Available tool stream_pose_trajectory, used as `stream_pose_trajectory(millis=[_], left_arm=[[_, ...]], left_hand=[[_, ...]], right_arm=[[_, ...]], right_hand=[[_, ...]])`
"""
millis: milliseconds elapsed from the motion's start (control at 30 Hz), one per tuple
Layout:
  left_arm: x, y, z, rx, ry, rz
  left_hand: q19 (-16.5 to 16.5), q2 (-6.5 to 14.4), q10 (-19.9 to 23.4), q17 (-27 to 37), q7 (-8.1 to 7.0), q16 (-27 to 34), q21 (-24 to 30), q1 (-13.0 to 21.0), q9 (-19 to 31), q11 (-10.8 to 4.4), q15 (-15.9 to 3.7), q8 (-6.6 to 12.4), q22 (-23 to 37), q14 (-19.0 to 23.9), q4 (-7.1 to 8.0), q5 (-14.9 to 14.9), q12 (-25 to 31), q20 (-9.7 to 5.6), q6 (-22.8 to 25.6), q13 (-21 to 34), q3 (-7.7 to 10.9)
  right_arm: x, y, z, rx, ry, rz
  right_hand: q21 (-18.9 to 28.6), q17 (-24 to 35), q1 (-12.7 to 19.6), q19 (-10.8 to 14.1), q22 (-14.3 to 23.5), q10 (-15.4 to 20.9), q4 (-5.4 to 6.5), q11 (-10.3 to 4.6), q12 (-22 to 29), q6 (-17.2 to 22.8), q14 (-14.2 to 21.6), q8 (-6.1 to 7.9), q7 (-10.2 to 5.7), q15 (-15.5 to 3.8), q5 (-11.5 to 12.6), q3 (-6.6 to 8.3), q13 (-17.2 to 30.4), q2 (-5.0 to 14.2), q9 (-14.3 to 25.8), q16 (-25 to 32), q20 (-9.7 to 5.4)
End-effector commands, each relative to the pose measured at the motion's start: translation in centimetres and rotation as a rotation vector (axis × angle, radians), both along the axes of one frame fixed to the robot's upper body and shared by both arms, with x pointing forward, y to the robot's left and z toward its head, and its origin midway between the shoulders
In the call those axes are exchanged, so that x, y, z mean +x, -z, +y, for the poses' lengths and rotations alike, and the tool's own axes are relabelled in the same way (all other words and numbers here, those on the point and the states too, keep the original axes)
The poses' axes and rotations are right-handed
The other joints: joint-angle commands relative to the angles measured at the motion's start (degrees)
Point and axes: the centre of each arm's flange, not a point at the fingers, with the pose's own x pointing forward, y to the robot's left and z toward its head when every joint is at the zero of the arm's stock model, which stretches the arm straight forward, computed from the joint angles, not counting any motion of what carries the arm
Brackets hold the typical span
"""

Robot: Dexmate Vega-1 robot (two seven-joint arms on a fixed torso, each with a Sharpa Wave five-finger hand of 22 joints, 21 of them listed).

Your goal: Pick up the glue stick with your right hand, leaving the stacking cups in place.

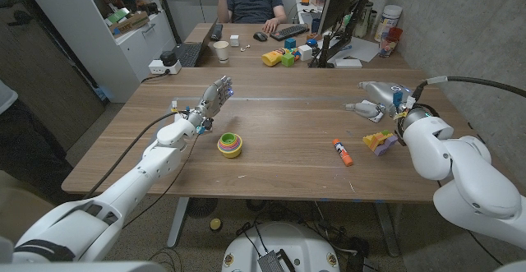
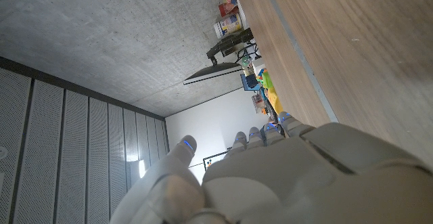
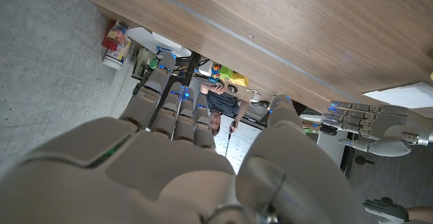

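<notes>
We're looking down over the worktop (image 1: 271, 182) and there's the glue stick (image 1: 342, 152), orange and white, lying on its side right of centre, well apart from the stacking cups (image 1: 229, 145), which sit nested at about nine o'clock from it. Its long axis runs from roughly eleven o'clock down to five o'clock, orange cap end at the far tip as best we can judge. Our right hand (image 1: 398, 117) is up by the right edge, at about two o'clock from the stick, with a yellow and purple toy (image 1: 380, 141) lying between the two. In the right wrist view our right hand (image 3: 203, 149) has its fingers (image 3: 177, 112) reaching out straight and slightly apart, thumb off to one side, nothing in the grasp. Over on the other side, our left hand (image 1: 212, 101) stands raised with fingers spread at about eleven o'clock from the cups, also carrying nothing; the left wrist view shows its back (image 2: 284, 176) and extended fingers clear of anything. So the right hand is plainly the nearer one, and we judge the move turns on coming in toward eight o'clock, past that toy, and closing across the stick's short side, which keeps us far from the cups.
</notes>
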Motion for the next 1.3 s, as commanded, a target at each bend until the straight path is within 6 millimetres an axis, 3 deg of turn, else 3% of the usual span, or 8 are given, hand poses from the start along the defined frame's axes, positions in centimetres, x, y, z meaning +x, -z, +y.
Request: stream_pose_trajectory(millis=[33,667,1300], left_arm=[[-0.2,0.1,0.1,0.0,-0.004,0.001],[-0.3,0.0,0.1,0.0,-0.006,-0.005],[-0.3,-0.2,0.2,0.004,-0.008,-0.007]], left_hand=[[-0.4,2.8,-2.8,0.1,-0.11,0.2,0.0,-0.3,0.1,0.04,0.11,0.32,0.2,-4.6,0.05,0.4,0.2,0.11,-0.4,0.2,-0.16],[-0.5,2.8,-3.1,0.1,-0.04,0.2,0.0,-0.3,0.1,-0.02,0.17,0.25,0.2,-4.7,0.07,0.4,0.1,0.15,-0.7,0.2,-0.33],[-0.5,2.7,-3.1,0.1,-0.04,0.2,0.0,-0.4,0.1,-0.1,0.21,0.25,0.2,-4.7,0.07,0.5,0.1,0.18,-0.8,0.2,-0.48]], right_arm=[[1.2,0.8,0.7,-0.059,0.043,0.077],[2.4,1.5,1.1,-0.104,0.067,0.152],[3.7,2.5,2.3,-0.154,0.09,0.261]], right_hand=[[0.3,0.0,1.1,0.7,0.1,0.2,-0.37,-0.37,-0.2,0.3,0.5,-0.1,-0.37,-0.45,0.3,0.16,0.2,-0.13,0.1,0.0,0.08],[0.3,0.0,2.8,1.6,0.1,0.6,-0.69,-0.66,0.0,0.4,1.1,-0.01,-0.67,-0.97,0.7,0.21,0.2,-0.29,0.1,-0.1,-0.42],[0.2,0.0,4.4,2.6,0.1,1.7,-0.79,-1.33,0.3,1.3,2.5,0.32,-1.2,-1.49,1.2,-0.79,0.2,-2.24,0.2,0.0,-0.88]])
